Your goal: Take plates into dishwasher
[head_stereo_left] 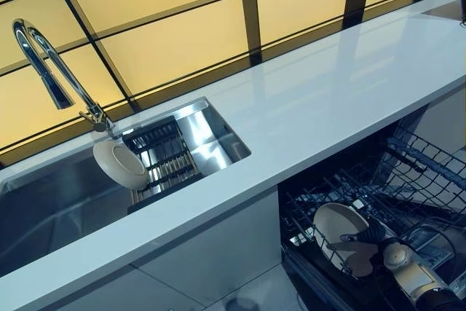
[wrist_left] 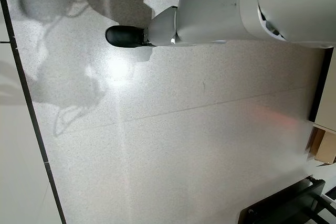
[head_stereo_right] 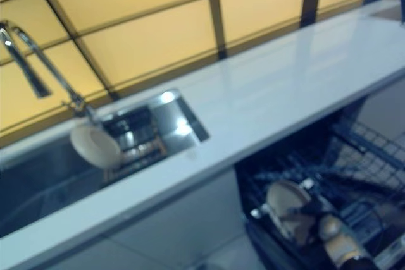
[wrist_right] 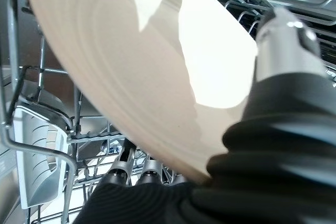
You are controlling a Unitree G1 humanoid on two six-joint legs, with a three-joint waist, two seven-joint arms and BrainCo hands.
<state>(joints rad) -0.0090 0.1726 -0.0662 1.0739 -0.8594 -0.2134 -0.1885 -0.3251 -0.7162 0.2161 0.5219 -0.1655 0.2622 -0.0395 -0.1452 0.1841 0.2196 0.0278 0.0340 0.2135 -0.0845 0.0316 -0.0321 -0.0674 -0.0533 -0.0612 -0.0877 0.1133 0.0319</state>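
We see our right hand [head_stereo_left: 362,244] down in the dishwasher rack [head_stereo_left: 408,180], its fingers [wrist_right: 149,170] and thumb pinching 1 beige plate [wrist_right: 142,72], which stands tilted between them above the wire tines. A 2nd plate [head_stereo_left: 120,164] leans in the sink [head_stereo_left: 211,136], well apart from those fingers, below the faucet [head_stereo_left: 44,56].

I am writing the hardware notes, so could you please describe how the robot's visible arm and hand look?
The right hand has a dark ribbed cover and silver fingers; its thumb is silver past a dark ribbed base. The forearm behind looks pale silver-grey with a round joint. The left hand shows pale grey with a dark rounded tip.
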